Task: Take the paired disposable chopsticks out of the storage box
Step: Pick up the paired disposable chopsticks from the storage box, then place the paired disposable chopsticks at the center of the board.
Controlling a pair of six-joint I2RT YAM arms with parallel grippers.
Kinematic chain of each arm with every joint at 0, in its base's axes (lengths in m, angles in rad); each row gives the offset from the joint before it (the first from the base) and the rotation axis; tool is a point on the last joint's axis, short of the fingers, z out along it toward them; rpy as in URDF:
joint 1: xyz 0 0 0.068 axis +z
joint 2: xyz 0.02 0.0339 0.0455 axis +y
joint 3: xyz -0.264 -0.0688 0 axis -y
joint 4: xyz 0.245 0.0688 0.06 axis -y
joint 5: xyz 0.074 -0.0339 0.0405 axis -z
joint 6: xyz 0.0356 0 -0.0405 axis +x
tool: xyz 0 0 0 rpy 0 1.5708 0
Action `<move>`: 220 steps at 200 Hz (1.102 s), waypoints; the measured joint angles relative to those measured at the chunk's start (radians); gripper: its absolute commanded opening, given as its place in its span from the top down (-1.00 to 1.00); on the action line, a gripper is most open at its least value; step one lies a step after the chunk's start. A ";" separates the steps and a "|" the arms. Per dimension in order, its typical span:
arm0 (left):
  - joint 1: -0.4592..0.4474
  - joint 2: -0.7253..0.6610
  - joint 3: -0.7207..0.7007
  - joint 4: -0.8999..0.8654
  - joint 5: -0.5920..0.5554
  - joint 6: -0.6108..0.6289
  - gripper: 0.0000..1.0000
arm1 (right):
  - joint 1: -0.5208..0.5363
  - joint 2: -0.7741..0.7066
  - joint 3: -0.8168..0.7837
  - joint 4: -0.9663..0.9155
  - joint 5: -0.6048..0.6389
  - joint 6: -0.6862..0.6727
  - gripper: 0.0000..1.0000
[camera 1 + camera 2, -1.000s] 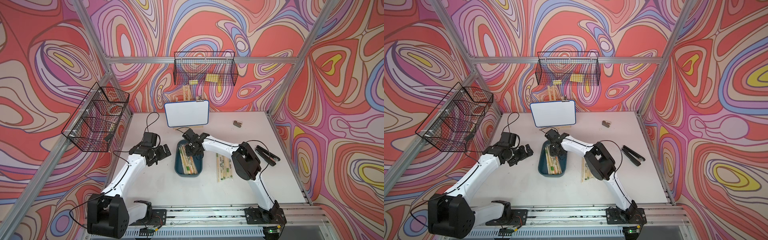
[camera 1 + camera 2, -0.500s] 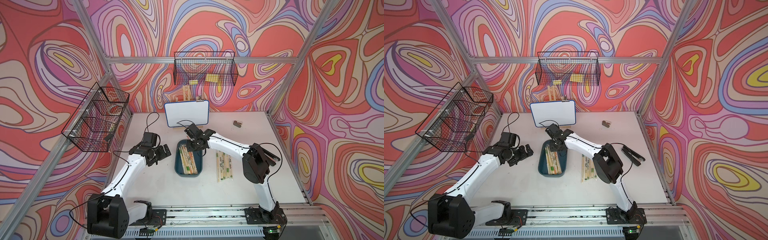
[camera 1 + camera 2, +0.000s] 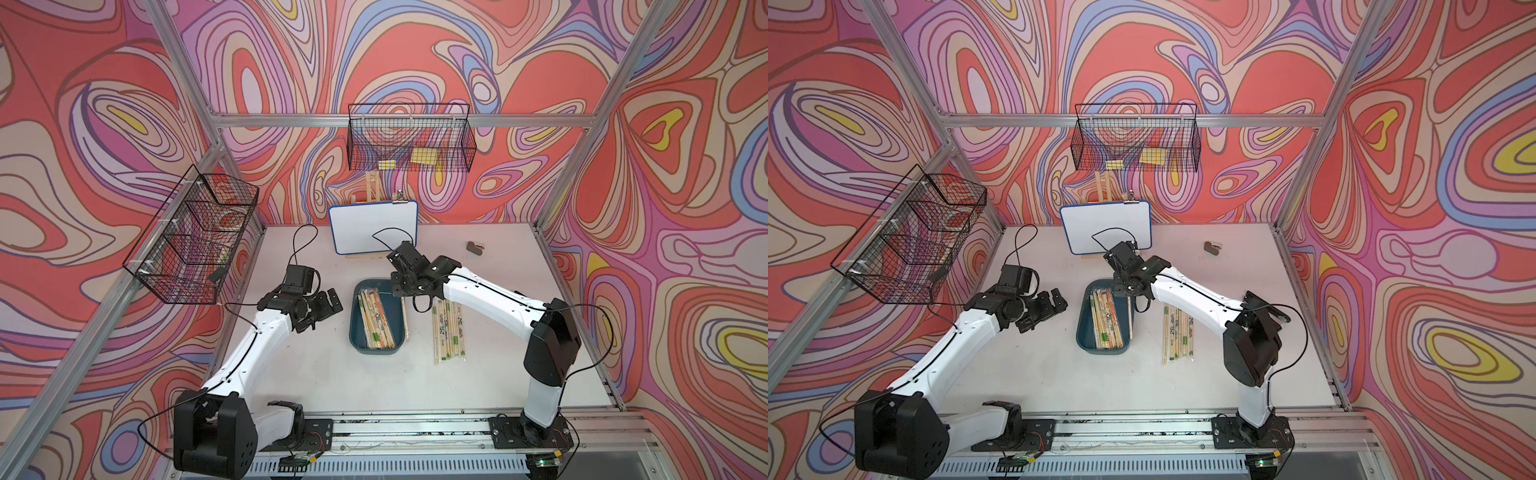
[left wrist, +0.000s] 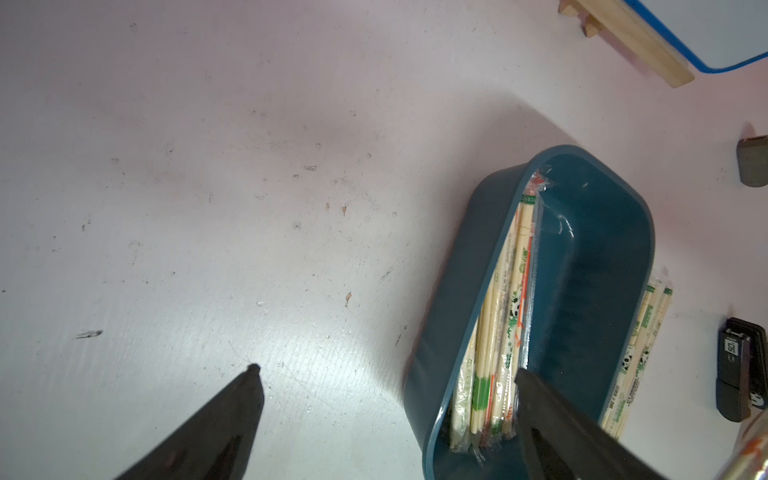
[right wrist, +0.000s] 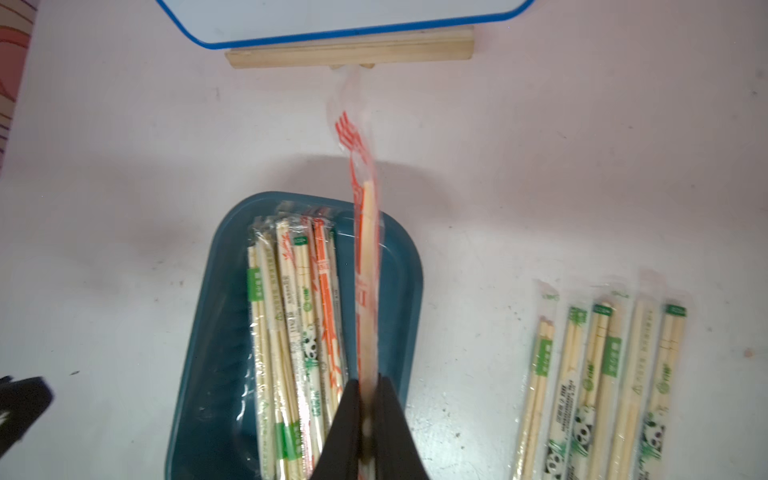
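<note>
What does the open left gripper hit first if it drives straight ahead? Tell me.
Probably the near long wall of the storage box: the left gripper points at it, one finger overlapping it in the wrist view. It tilts downward, so the table could come first; depth is unclear.

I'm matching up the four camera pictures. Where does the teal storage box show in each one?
Top view: storage box mid-table, in front of the whiteboard.
Top view: the same place.
Left wrist: box partly behind one jaw of the left gripper.
Right wrist: box under the chopstick pair in the right gripper.
Shared landmark: the blue-edged whiteboard, in all four.
</note>
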 measured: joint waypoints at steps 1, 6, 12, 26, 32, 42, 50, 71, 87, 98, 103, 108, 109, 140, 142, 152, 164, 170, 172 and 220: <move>0.000 0.000 0.000 0.000 0.000 0.000 -0.99 | 0.000 -0.001 -0.002 0.000 0.003 0.002 1.00; 0.000 0.000 -0.003 0.000 0.002 0.000 -1.00 | -0.003 -0.005 -0.018 -0.008 0.014 0.005 1.00; 0.000 0.000 -0.005 0.000 0.005 0.000 -0.99 | -0.006 -0.006 -0.036 -0.014 0.029 0.009 1.00; 0.000 0.000 -0.011 0.000 0.010 0.000 -1.00 | -0.011 -0.006 -0.079 -0.034 0.058 0.018 1.00; 0.000 0.000 -0.013 0.000 0.010 -0.001 -1.00 | -0.013 -0.006 -0.099 -0.043 0.070 0.024 1.00; 0.000 0.000 -0.015 0.000 0.011 -0.001 -0.99 | -0.014 -0.006 -0.127 -0.058 0.086 0.032 1.00; 0.000 -0.002 -0.018 0.000 0.012 -0.003 -1.00 | -0.014 -0.005 -0.145 -0.066 0.098 0.039 1.00; 0.000 -0.005 -0.024 0.000 0.016 -0.006 -0.99 | -0.014 0.002 -0.177 -0.079 0.122 0.057 1.00; 0.000 -0.005 -0.024 0.000 0.016 -0.009 -0.99 | -0.014 0.019 -0.186 -0.081 0.131 0.069 1.00; 0.000 -0.005 -0.024 0.000 0.017 -0.011 -1.00 | -0.014 0.035 -0.188 -0.080 0.137 0.076 1.00; 0.000 -0.006 -0.024 0.000 0.017 -0.011 -1.00 | -0.014 0.043 -0.189 -0.080 0.138 0.078 1.00; 0.000 -0.006 -0.024 0.000 0.018 -0.012 -1.00 | -0.014 0.051 -0.190 -0.080 0.142 0.081 1.00; 0.000 -0.006 -0.024 0.000 0.018 -0.012 -0.99 | -0.014 0.052 -0.190 -0.080 0.142 0.082 1.00; 0.000 -0.006 -0.024 0.000 0.019 -0.012 -0.99 | -0.014 0.092 -0.196 -0.078 0.158 0.096 1.00; 0.000 -0.006 -0.024 0.000 0.020 -0.012 -0.99 | -0.014 0.093 -0.196 -0.079 0.160 0.097 1.00; 0.000 -0.006 -0.024 0.000 0.020 -0.012 -0.99 | -0.014 0.103 -0.202 -0.079 0.165 0.098 1.00; 0.000 -0.006 -0.024 0.000 0.020 -0.012 -1.00 | -0.014 0.112 -0.205 -0.080 0.169 0.099 1.00; 0.000 -0.006 -0.024 0.000 0.020 -0.011 -1.00 | -0.014 0.116 -0.205 -0.079 0.172 0.100 1.00; 0.000 -0.006 -0.024 0.000 0.020 -0.012 -1.00 | -0.014 0.116 -0.205 -0.080 0.172 0.100 1.00; 0.000 -0.006 -0.024 0.000 0.020 -0.012 -1.00 | -0.014 0.119 -0.215 -0.079 0.180 0.106 0.96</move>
